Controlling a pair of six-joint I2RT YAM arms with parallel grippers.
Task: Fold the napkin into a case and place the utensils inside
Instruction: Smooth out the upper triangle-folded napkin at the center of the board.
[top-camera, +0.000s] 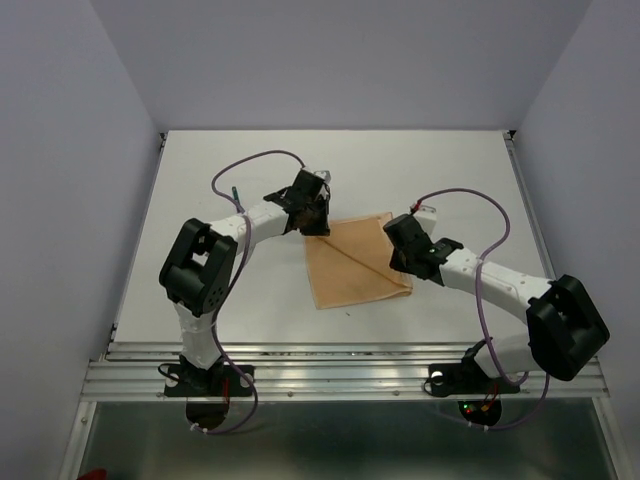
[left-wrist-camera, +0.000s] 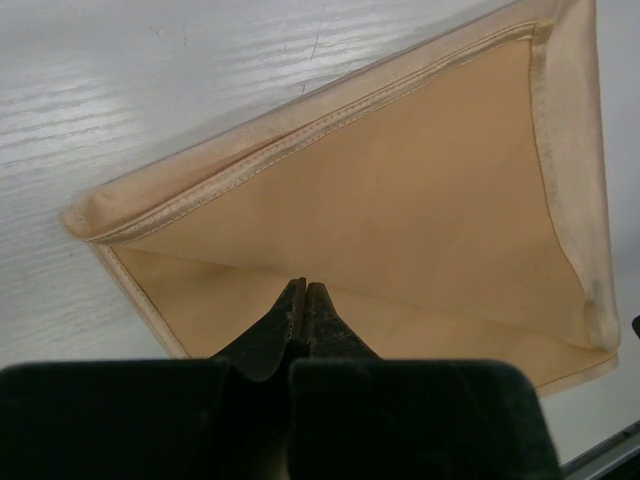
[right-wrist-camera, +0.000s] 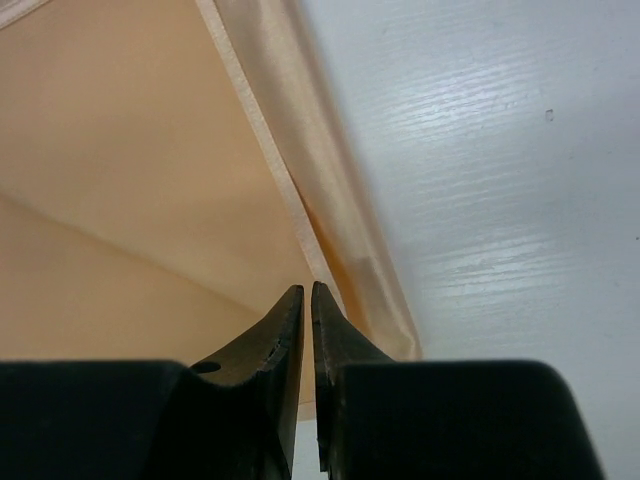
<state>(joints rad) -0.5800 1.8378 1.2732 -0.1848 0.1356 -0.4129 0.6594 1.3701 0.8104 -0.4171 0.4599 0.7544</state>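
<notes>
Left gripper (left-wrist-camera: 303, 290): clenched, both fingertips (left-wrist-camera: 290, 305) pressed flat together with no gap. Sits over the napkin (top-camera: 352, 268), at its far-left corner in the overhead view. Right at the tips, a crease (left-wrist-camera: 450, 315) runs off to the gripper's right across the cloth. Cannot tell whether any cloth is pinched between the tips. Ahead of the tips and out to both sides: peach-tan cloth, one layer folded over another. Stitched hem (left-wrist-camera: 300, 130) along the far edge, with bare white table (top-camera: 430, 160) beyond it.

Between the two grippers: napkin flat on the table, roughly square. Crease crosses it diagonally from the left gripper's tips toward the corner near the right gripper. Satin sheen on the hems, few wrinkles.

Right gripper (right-wrist-camera: 306, 292): jaws nearly together, only a thin slit between the fingers (right-wrist-camera: 275, 340). Tips meet the napkin's side edge (right-wrist-camera: 270, 150), with a cloth corner (right-wrist-camera: 405, 340) just to the gripper's right. Left of the tips, cloth with the crease leading in; right of the edge, bare table. Grasping or merely touching: cannot tell from the wrist view, and overhead the wrist hides the tips.
</notes>
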